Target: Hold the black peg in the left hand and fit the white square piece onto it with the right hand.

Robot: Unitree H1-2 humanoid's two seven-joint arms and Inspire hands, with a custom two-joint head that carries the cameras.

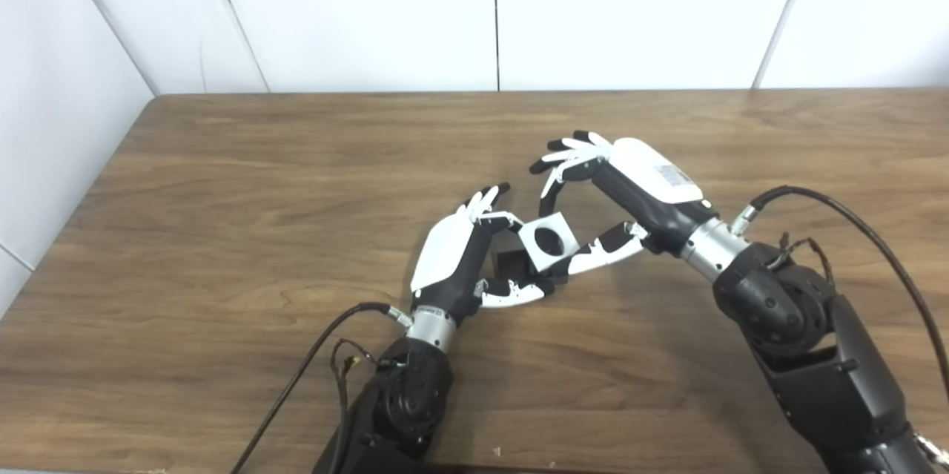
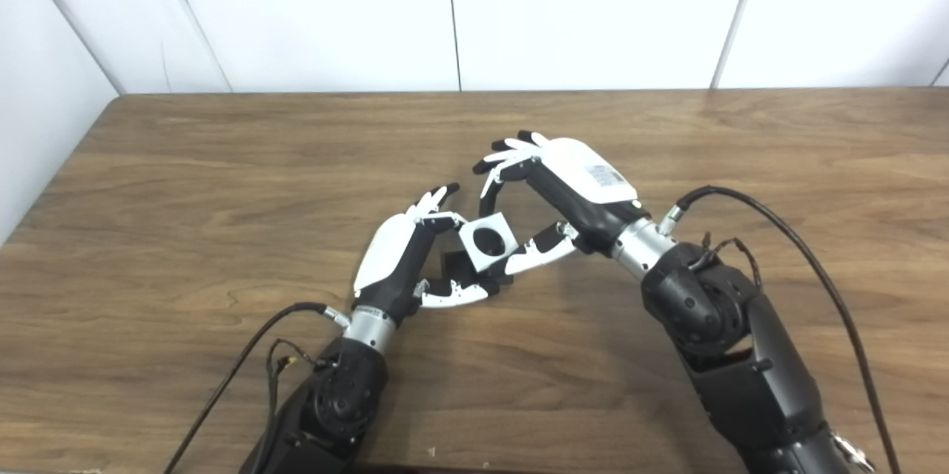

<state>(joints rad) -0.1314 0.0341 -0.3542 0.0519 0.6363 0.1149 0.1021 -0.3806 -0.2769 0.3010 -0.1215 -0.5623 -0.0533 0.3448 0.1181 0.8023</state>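
The white square piece [image 1: 549, 240] with its round hole sits tilted at mid-table between my two hands. My right hand [image 1: 615, 192] pinches it: the thumb lies along its lower right edge and one finger reaches down to its top edge, while the other fingers fan out above. My left hand [image 1: 460, 251] is curled around the black peg [image 1: 510, 262], of which only a dark block shows just left of and behind the white piece [image 2: 489, 240]. The piece touches the peg's end; how far the peg [image 2: 452, 262] enters the hole is hidden.
The brown wooden table [image 1: 222, 237] runs back to white wall panels [image 1: 348, 14]. Its left edge runs beside the wall at the left. Black cables hang from both forearms, one looping at the right [image 1: 852, 222].
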